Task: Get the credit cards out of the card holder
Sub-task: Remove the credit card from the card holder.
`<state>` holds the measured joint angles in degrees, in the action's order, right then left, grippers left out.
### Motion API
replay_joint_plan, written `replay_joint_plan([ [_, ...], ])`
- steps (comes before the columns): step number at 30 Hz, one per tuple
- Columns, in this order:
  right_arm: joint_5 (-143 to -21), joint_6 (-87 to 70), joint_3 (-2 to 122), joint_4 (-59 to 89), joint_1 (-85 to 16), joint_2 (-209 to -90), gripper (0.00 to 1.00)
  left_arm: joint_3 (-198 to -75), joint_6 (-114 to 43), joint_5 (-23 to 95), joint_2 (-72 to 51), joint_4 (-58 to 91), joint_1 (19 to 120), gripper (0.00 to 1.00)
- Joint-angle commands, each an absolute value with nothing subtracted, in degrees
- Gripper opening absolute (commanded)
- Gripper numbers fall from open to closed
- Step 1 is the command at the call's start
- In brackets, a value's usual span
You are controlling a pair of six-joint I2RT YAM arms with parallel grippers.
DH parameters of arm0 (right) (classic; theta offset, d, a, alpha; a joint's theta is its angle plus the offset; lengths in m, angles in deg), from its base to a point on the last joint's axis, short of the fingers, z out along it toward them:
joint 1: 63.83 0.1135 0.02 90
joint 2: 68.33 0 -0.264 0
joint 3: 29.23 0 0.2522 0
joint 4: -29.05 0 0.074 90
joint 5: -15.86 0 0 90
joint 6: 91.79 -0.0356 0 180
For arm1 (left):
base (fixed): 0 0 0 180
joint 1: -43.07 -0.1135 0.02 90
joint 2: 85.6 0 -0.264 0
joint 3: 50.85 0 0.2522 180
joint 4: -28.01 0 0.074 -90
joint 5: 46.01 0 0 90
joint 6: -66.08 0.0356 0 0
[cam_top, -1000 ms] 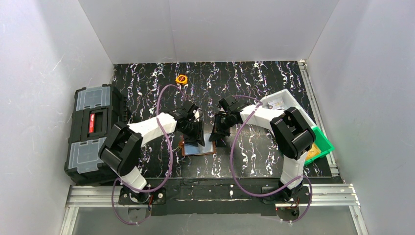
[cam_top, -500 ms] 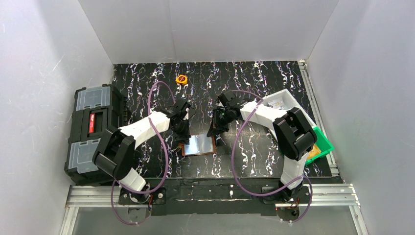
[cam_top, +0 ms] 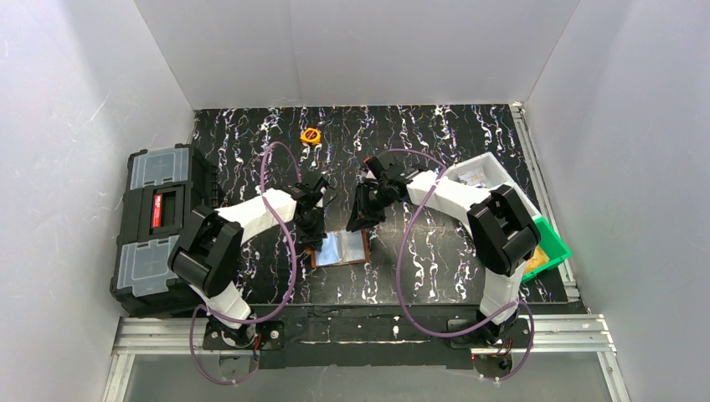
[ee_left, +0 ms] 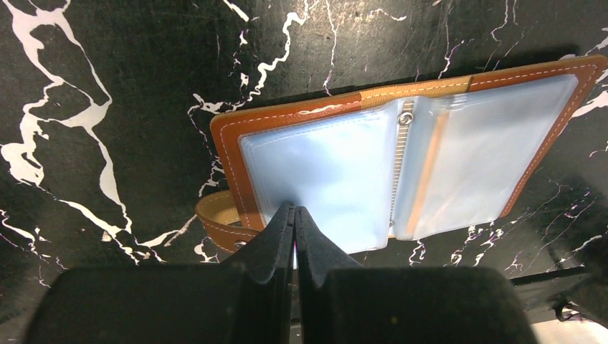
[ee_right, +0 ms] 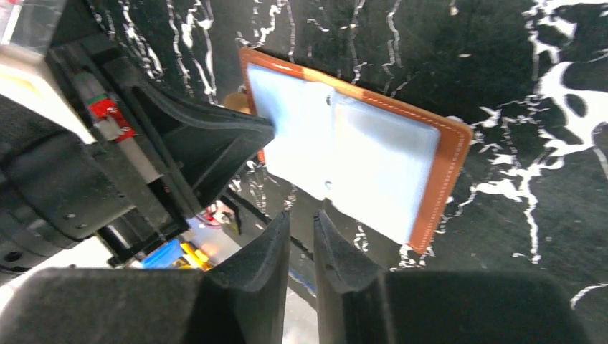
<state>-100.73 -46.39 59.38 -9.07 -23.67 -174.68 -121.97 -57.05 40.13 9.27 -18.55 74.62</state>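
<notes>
The brown leather card holder (cam_top: pixel 342 249) lies open on the black marbled table, its pale blue clear pockets facing up (ee_left: pixel 401 165) (ee_right: pixel 351 154). The credit cards show only through the pockets, as bluish faces and an orange-tan strip (ee_left: pixel 430 165) in the right leaf. My left gripper (cam_top: pixel 311 232) is shut, its tips (ee_left: pixel 295 210) on the near edge of the left pocket; I cannot tell whether film is pinched. My right gripper (cam_top: pixel 362 219) hovers over the holder's far right edge, its jaws a narrow gap apart (ee_right: pixel 301 218) with nothing between them.
A black toolbox with grey lids (cam_top: pixel 159 226) stands at the left table edge. A small round orange object (cam_top: pixel 311 135) lies at the back. A white tray (cam_top: pixel 486 173) and a green bin (cam_top: pixel 548 247) sit at the right, behind the right arm.
My left gripper has closed and drawn back to the holder's left leaf, uncovering the pockets. The right gripper has moved back off the holder and parted its jaws slightly.
</notes>
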Motion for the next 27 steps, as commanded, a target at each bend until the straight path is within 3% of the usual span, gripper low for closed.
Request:
replay_joint_plan([
  [1, -96.27, -44.58, 57.21, -11.48, -23.67, -173.04, 0.27, -120.38, -57.01, 40.2, 9.96, -18.2, 74.35, 0.0],
  [10, -93.46, -44.33, 54.1, -10.91, -23.28, -174.83, 0.23, -119.54, -58.0, 37.76, 11.02, -16.08, 74.35, 0.0],
  [27, -91.38, -44.54, 59.96, -13.23, -19.71, -182.23, 0.21, -118.61, -57.88, 37.26, 11.08, -15.71, 74.35, 0.0],
])
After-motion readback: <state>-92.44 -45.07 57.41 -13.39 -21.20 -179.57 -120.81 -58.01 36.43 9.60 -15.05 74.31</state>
